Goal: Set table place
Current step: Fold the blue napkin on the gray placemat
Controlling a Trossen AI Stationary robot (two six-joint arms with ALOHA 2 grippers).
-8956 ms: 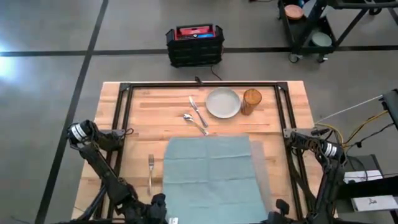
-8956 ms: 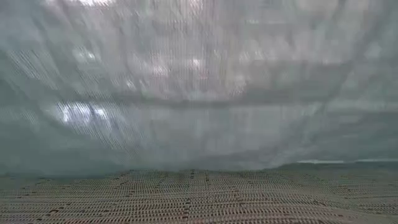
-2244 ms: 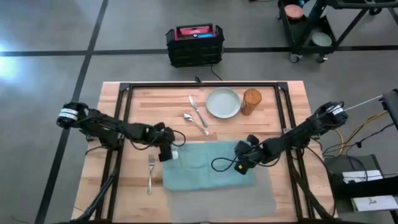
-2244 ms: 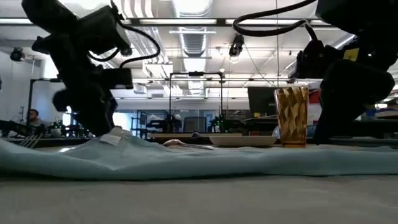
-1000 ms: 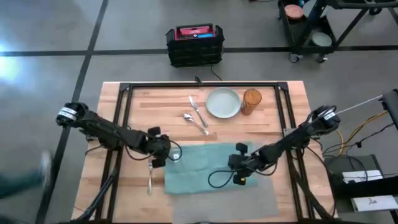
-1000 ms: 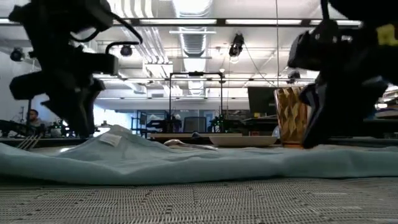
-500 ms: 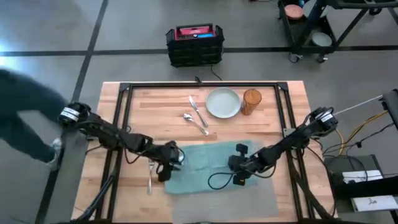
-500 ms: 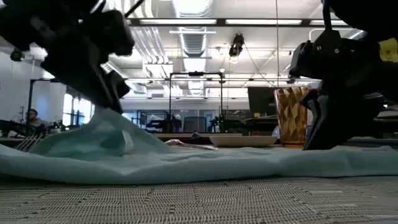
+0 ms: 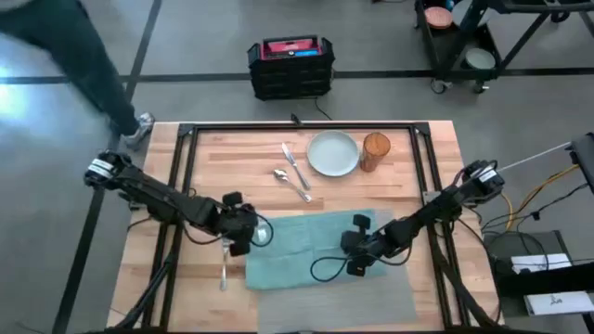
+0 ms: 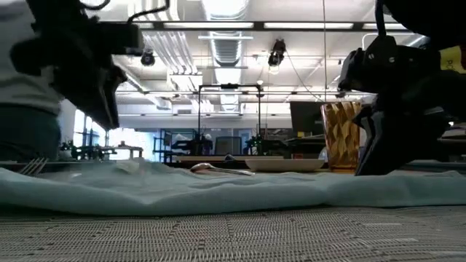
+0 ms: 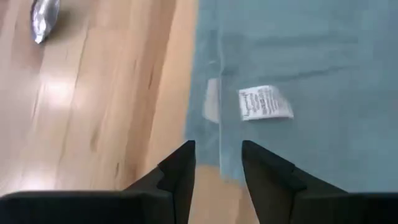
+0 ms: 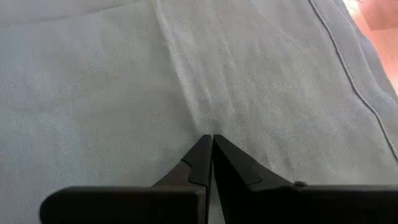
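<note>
The worktop (image 9: 237, 148) is pale butcher-block with a black frame over it. Directly on it lie a grey mat (image 9: 399, 295) at the near middle, a fork (image 9: 224, 266) just left of the mat, a knife (image 9: 293, 165) and spoon (image 9: 290, 182) side by side farther back, then a plate (image 9: 332, 152) and an amber glass (image 9: 375, 150) to their right. A teal napkin (image 9: 297, 249) lies folded over the far part of the mat.

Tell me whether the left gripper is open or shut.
Open: in the left wrist view, the left gripper shows a clear gap between its fingers, above the napkin's edge.
</note>
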